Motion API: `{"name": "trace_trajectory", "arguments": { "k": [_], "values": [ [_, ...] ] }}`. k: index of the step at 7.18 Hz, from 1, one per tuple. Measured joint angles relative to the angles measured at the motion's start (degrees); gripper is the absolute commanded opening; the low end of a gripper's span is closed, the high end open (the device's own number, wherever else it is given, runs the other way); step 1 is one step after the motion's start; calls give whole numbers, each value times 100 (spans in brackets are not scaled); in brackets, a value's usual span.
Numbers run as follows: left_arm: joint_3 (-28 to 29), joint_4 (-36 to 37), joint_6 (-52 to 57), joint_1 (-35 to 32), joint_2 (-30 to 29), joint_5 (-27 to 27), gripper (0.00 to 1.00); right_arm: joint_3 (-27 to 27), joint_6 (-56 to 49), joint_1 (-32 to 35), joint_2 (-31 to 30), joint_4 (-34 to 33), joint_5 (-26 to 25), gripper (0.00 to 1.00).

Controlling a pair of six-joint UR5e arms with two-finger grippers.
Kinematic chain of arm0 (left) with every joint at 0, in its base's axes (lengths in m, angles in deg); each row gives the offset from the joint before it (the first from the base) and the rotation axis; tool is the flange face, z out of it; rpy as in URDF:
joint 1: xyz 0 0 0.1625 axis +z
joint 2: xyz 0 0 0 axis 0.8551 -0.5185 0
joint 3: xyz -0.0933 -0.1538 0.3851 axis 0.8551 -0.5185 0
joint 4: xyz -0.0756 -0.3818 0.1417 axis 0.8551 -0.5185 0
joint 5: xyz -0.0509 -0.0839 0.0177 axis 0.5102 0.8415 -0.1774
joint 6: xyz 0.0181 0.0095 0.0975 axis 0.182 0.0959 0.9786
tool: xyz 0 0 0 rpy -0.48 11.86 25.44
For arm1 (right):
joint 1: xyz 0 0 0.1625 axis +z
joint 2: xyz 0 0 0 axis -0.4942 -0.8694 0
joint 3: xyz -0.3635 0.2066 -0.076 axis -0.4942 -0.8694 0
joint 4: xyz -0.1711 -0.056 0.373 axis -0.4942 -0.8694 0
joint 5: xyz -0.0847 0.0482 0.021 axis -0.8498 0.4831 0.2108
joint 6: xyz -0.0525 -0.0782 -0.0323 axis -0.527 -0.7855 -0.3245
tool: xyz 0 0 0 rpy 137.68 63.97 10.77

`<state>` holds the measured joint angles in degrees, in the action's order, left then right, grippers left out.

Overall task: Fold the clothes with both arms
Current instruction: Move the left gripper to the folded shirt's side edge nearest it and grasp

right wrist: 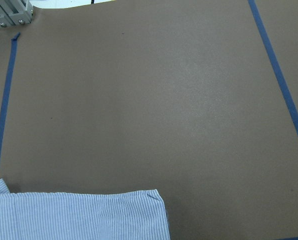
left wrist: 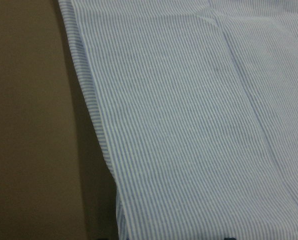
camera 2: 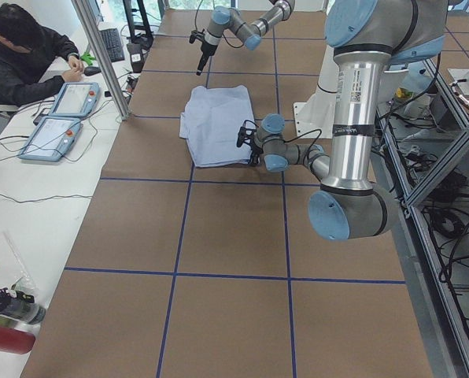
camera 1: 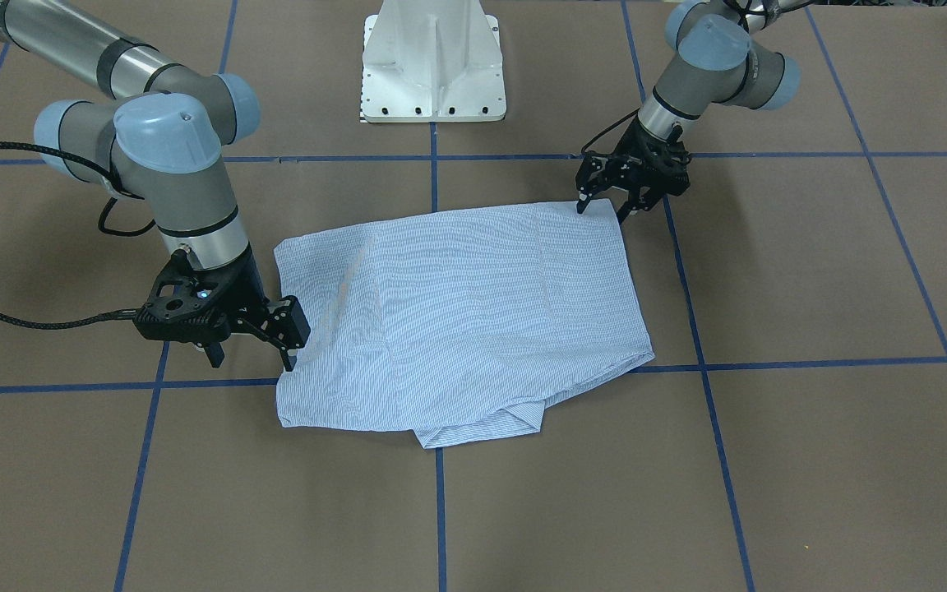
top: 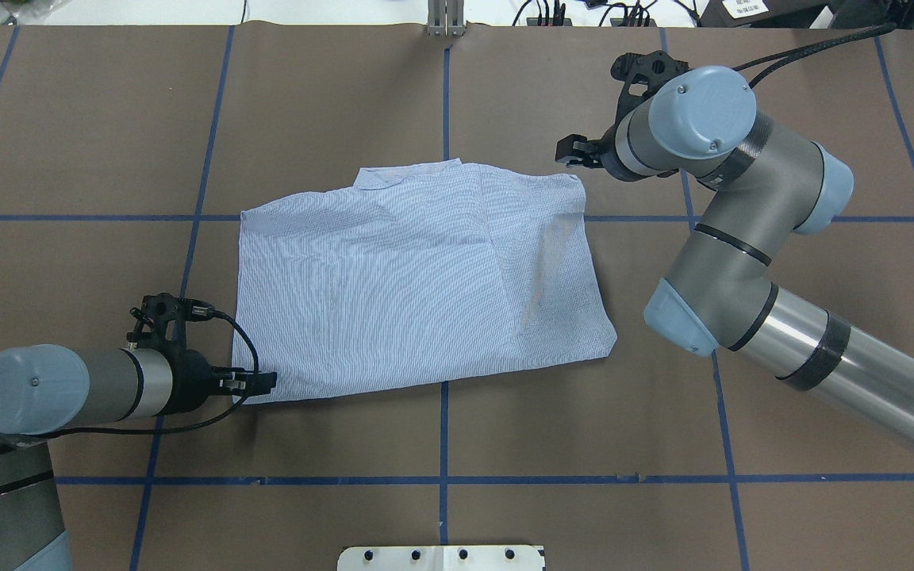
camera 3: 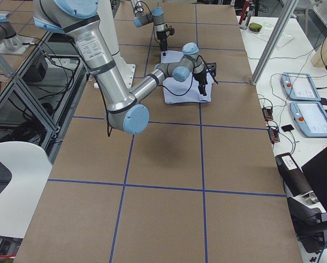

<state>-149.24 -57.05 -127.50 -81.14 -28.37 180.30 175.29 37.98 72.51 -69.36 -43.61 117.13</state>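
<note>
The clothes are one light blue-and-white striped shirt (camera 1: 473,312) (top: 425,285), lying flat and partly folded into a rough rectangle on the brown table. My left gripper (camera 1: 603,207) (top: 263,383) is low at the shirt's corner nearest the robot, open, with its fingers either side of that corner. The left wrist view is filled by the striped cloth (left wrist: 189,125) and its edge. At the far corner on the other side, my right gripper (camera 1: 251,362) (top: 576,151) stands open, its fingers in the air clear of the shirt. The right wrist view shows only a shirt corner (right wrist: 74,217) and bare table.
The white pedestal base (camera 1: 434,66) stands behind the shirt on the robot's side. Blue tape lines (top: 445,428) grid the brown table. A person (camera 2: 26,55) sits at a side table with two teach pendants (camera 2: 61,118). Bottles (camera 2: 6,319) lie near that table's end.
</note>
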Motion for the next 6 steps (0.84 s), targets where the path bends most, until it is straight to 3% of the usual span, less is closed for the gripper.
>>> {"name": "trace_trajectory", "arguments": {
  "k": [1,2,6],
  "values": [
    [-8,2,-8,45,4,-8,27,2,-3,0,0,-1,-1,100],
    [-17,3,-13,99,7,-10,0,2,-6,0,0,0,-1,100],
    [-58,20,17,127,79,19,0,-13,-6,-6,0,0,6,100]
  ]
}}
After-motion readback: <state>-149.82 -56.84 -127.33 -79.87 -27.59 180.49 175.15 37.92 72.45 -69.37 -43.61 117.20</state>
